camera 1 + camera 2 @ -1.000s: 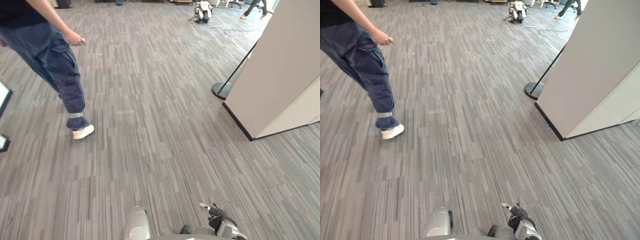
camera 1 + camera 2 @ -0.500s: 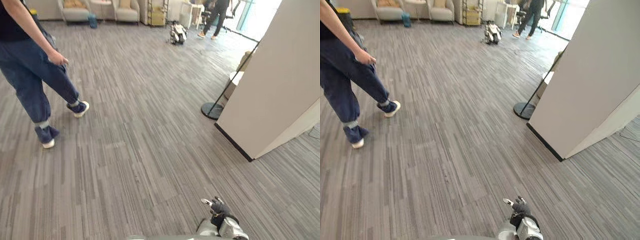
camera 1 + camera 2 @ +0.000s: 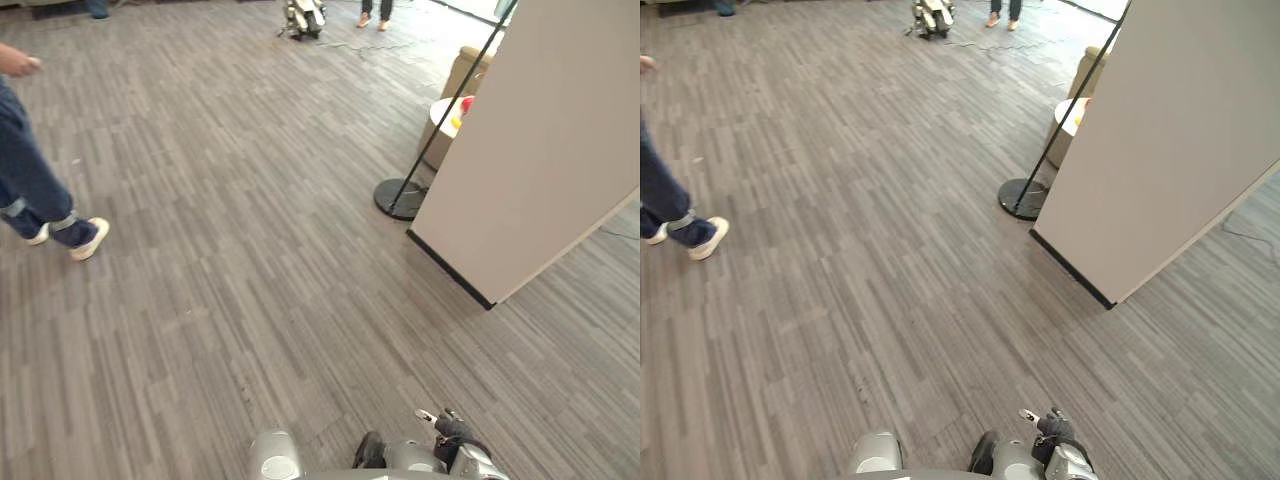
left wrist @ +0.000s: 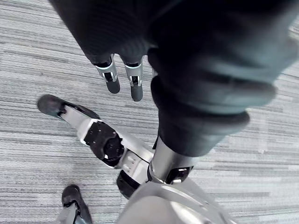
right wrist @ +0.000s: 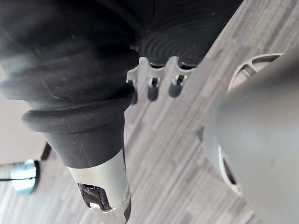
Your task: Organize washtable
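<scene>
My right hand (image 3: 456, 436) hangs low at my side over grey striped carpet (image 3: 250, 260), its fingers (image 5: 152, 87) relaxed and holding nothing. My left hand (image 4: 122, 78) also hangs down beside me, fingers straight and empty. A small pale round table (image 3: 443, 118) with a red and a yellow item on it peeks out from behind the far edge of a big white partition (image 3: 540, 140).
A black post on a round base (image 3: 397, 198) stands by the partition's far left corner. A person in blue trousers and white shoes (image 3: 88, 238) stands at the left edge. Far back are another small robot (image 3: 303, 15) and someone's feet (image 3: 371, 14).
The camera has swung, so the whole floor view shifted. The person has walked off toward the left edge. The round table behind the partition has come into sight. My hands hang as before.
</scene>
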Available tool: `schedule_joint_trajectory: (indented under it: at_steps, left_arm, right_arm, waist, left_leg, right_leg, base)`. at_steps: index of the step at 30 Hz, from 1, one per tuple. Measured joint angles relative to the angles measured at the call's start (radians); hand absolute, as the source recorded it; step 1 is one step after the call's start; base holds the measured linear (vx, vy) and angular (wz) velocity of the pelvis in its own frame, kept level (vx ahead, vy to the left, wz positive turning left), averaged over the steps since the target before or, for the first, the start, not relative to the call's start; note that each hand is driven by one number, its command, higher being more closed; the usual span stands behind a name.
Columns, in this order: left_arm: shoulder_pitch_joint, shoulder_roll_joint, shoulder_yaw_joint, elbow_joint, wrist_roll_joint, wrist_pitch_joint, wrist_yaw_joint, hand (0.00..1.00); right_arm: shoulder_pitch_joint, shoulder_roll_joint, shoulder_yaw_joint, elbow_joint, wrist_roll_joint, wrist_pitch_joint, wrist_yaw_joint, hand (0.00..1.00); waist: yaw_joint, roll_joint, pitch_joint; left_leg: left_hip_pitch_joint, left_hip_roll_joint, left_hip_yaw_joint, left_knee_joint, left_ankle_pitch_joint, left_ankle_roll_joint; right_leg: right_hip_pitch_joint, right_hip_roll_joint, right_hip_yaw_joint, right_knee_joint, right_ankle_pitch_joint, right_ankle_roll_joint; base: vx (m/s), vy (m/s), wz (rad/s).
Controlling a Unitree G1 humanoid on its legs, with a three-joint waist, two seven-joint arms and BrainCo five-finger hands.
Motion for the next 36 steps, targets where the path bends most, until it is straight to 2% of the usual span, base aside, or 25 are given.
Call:
schedule_joint_trajectory:
  at_steps: [1,2,3,5,7,9,10,11,12,13,14,15,16,17,18,19,20,22,24,25,26,31,34,36]
  left_arm:
    - [0.000,0.002,0.000,-0.001,-0.002,0.000,0.003,0.00]
    - [-0.002,0.005,-0.001,-0.005,-0.005,-0.001,0.009,0.00]
    - [-0.008,0.013,-0.004,-0.005,-0.010,-0.002,0.013,0.00]
    - [-0.007,0.041,-0.011,-0.011,-0.017,-0.007,0.024,0.00]
    - [-0.020,0.056,-0.043,-0.024,-0.038,-0.026,0.034,0.00]
    - [-0.024,0.055,-0.049,-0.020,-0.041,-0.025,0.034,0.00]
    - [-0.023,0.052,-0.049,-0.018,-0.042,-0.025,0.033,0.00]
    - [-0.015,0.045,-0.048,-0.014,-0.042,-0.025,0.032,0.00]
    - [-0.011,0.042,-0.048,-0.011,-0.041,-0.025,0.031,0.00]
    - [0.007,0.034,-0.048,-0.005,-0.041,-0.024,0.030,0.00]
    - [0.007,0.038,-0.046,0.004,-0.041,-0.023,0.031,0.00]
    - [0.007,0.040,-0.042,0.011,-0.039,-0.023,0.030,0.00]
    - [0.007,0.040,-0.032,0.011,-0.037,-0.023,0.027,0.00]
    - [0.007,0.039,-0.025,0.011,-0.036,-0.023,0.024,0.00]
    - [0.009,0.046,-0.007,0.011,-0.036,-0.022,0.022,0.00]
    - [0.008,0.040,0.023,0.017,-0.036,-0.021,0.021,0.00]
    - [0.017,0.018,0.054,0.029,-0.036,-0.014,0.024,0.00]
    - [0.025,0.000,0.077,0.028,-0.037,-0.014,0.028,0.00]
    - [0.026,0.000,0.077,0.022,-0.037,-0.014,0.027,0.00]
    - [0.027,0.000,0.078,0.019,-0.037,-0.015,0.027,0.00]
    - [0.038,0.025,0.036,0.009,-0.038,-0.013,0.027,0.00]
    - [0.041,0.025,0.035,0.008,-0.038,-0.015,0.027,0.00]
    - [0.054,0.019,0.024,0.001,-0.042,-0.018,0.027,0.00]
    - [0.062,0.014,0.003,0.000,-0.051,-0.025,0.027,0.00]
  right_arm:
    - [-0.004,0.002,0.005,0.004,0.001,0.000,0.000,0.00]
    - [-0.017,0.010,0.019,0.011,0.005,-0.001,0.000,0.00]
    - [-0.024,0.019,0.022,0.017,0.006,-0.004,-0.001,0.00]
    - [-0.007,0.041,0.045,0.018,0.005,-0.002,0.003,0.00]
    - [0.001,0.031,0.039,0.036,0.003,0.000,0.001,0.00]
    - [0.000,0.030,0.029,0.035,0.001,-0.003,0.001,0.00]
    - [0.003,0.031,0.009,0.038,-0.005,-0.002,0.001,0.00]
    - [0.005,0.031,-0.006,0.044,-0.011,-0.001,0.002,0.00]
    - [0.007,0.031,-0.014,0.043,-0.012,-0.001,0.002,0.00]
    - [0.011,0.030,-0.034,0.029,-0.012,-0.003,0.002,0.00]
    - [0.016,0.031,-0.039,0.016,-0.012,-0.006,0.003,0.00]
    - [0.023,0.031,-0.038,0.011,-0.012,-0.006,0.005,0.00]
    - [0.029,0.032,-0.030,0.006,-0.012,-0.007,0.007,0.00]
    - [0.029,0.033,-0.018,0.004,-0.014,-0.007,0.009,0.00]
    - [0.030,0.036,-0.014,0.005,-0.014,-0.006,0.010,0.00]
    - [0.032,0.030,0.004,0.006,-0.015,-0.006,0.012,0.00]
    - [0.022,0.021,0.030,0.012,-0.021,-0.004,0.015,0.00]
    - [0.012,0.009,0.065,0.013,-0.036,-0.004,0.024,0.00]
    - [0.020,0.003,0.091,0.014,-0.046,-0.003,0.027,0.00]
    - [0.024,0.002,0.097,0.014,-0.046,-0.002,0.027,0.00]
    - [0.072,0.013,0.129,0.015,-0.046,0.001,0.023,0.00]
    - [0.072,0.013,0.129,0.015,-0.045,0.001,0.023,0.00]
    - [0.068,0.007,0.129,0.018,-0.011,0.000,0.017,0.00]
    - [0.066,-0.005,0.126,0.039,0.018,-0.005,0.006,0.00]
  waist:
    - [0.001,-0.004,0.000]
    - [0.002,-0.013,-0.004]
    - [0.013,-0.028,-0.001]
    - [0.017,-0.076,-0.030]
    - [0.020,-0.088,-0.039]
    - [0.018,-0.084,-0.041]
    - [0.020,-0.079,-0.045]
    - [0.021,-0.057,-0.035]
    - [0.021,-0.054,-0.033]
    - [0.019,-0.039,-0.026]
    - [0.017,-0.039,-0.025]
    - [0.018,-0.039,-0.025]
    - [0.019,-0.042,-0.025]
    - [0.019,-0.051,-0.027]
    - [0.021,-0.065,-0.029]
    - [0.021,-0.063,-0.032]
    - [0.021,-0.054,-0.037]
    - [0.018,-0.044,-0.030]
    - [0.019,-0.047,-0.031]
    - [0.022,-0.051,-0.033]
    - [0.022,-0.075,-0.136]
    - [0.024,-0.077,-0.140]
    - [0.029,-0.075,-0.155]
    - [0.045,-0.071,-0.165]
  left_leg:
    - [0.000,0.001,0.001,-0.047,-0.005,0.001]
    - [0.012,-0.004,-0.006,-0.305,-0.006,0.001]
    - [0.057,-0.057,-0.001,-0.501,0.021,-0.014]
    - [0.083,-0.123,0.002,-0.578,0.061,-0.004]
    - [0.101,-0.191,-0.012,-0.590,0.071,0.004]
    - [0.124,-0.217,-0.009,-0.595,0.071,0.004]
    - [0.158,-0.222,-0.004,-0.620,0.069,0.007]
    - [0.211,-0.222,0.008,-0.660,0.072,0.011]
    - [0.245,-0.222,0.019,-0.687,0.076,0.019]
    - [0.326,-0.231,0.044,-0.755,0.094,0.049]
    - [0.365,-0.229,0.047,-0.785,0.093,0.054]
    - [0.384,-0.226,0.048,-0.802,0.091,0.059]
    - [0.407,-0.222,0.049,-0.829,0.089,0.063]
    - [0.406,-0.223,0.049,-0.837,0.088,0.061]
    - [0.401,-0.234,0.045,-0.840,0.087,0.059]
    - [0.401,-0.236,0.037,-0.851,0.075,0.047]
    - [0.390,-0.215,0.031,-0.862,0.073,0.045]
    - [0.382,-0.207,0.016,-0.879,0.077,0.037]
    - [0.371,-0.201,0.004,-0.886,0.078,0.028]
    - [0.369,-0.201,0.002,-0.887,0.079,0.026]
    - [0.286,-0.250,-0.056,-0.844,0.070,0.023]
    - [0.275,-0.250,-0.064,-0.846,0.073,0.027]
    - [0.235,-0.255,-0.072,-0.861,0.076,0.029]
    - [0.211,-0.269,-0.094,-0.888,0.095,0.033]
  right_leg:
    - [0.004,-0.005,0.004,-0.001,0.000,0.003]
    - [0.011,-0.028,0.019,0.001,-0.001,0.031]
    - [0.006,-0.073,0.044,0.007,-0.004,0.095]
    - [0.011,-0.115,0.025,-0.020,0.018,0.134]
    - [0.051,-0.152,-0.006,-0.051,0.046,0.124]
    - [0.062,-0.178,-0.007,-0.037,0.061,0.104]
    - [0.060,-0.192,-0.011,0.007,0.081,0.075]
    - [0.043,-0.213,-0.015,0.089,0.103,0.041]
    - [0.030,-0.227,-0.014,0.141,0.116,0.021]
    - [-0.019,-0.273,-0.014,0.280,0.137,-0.017]
    - [-0.026,-0.282,-0.017,0.328,0.100,-0.004]
    - [-0.027,-0.282,-0.017,0.338,0.063,0.012]
    - [-0.032,-0.262,-0.018,0.319,0.019,0.032]
    - [-0.049,-0.231,-0.009,0.248,0.030,0.045]
    - [-0.060,-0.211,-0.004,0.197,0.108,0.050]
    - [-0.054,-0.199,0.003,0.169,0.085,0.045]
    - [-0.049,-0.167,0.010,0.120,0.080,0.046]
    - [-0.026,-0.136,-0.005,0.043,0.079,0.047]
    - [0.013,-0.106,-0.023,-0.057,0.078,0.050]
    - [0.021,-0.100,-0.026,-0.078,0.076,0.053]
    - [0.027,-0.098,-0.038,-0.224,0.174,0.076]
    - [0.028,-0.097,-0.046,-0.242,0.177,0.078]
    - [0.023,-0.095,-0.081,-0.315,0.205,0.084]
    - [0.026,-0.094,-0.129,-0.367,0.226,0.093]
  base:
    - [0.27,0.199,-0.45]
    - [0.34,0.387,-0.40]
    - [0.31,0.384,-0.32]
    - [0.23,0.227,0.15]
    - [0.26,0.206,0.38]
    - [0.16,0.214,0.03]
    - [0.12,0.184,-0.24]
    - [0.11,0.169,-0.33]
    - [0.10,0.140,-0.48]
    - [0.10,0.085,-0.40]
    - [0.10,0.042,-0.32]
    - [0.09,-0.041,-0.06]
    - [0.07,-0.116,0.04]
    - [0.08,-0.176,0.05]
    - [0.09,-0.175,0.00]
    - [0.09,-0.182,-0.20]
    - [0.06,-0.131,-0.22]
    - [0.01,-0.110,-0.13]
    - [-0.04,-0.110,0.06]
    - [-0.04,-0.089,0.06]
    - [-0.02,-0.037,0.00]
    - [0.00,-0.002,0.04]
    - [0.00,-0.022,0.18]
    - [0.05,-0.022,0.42]
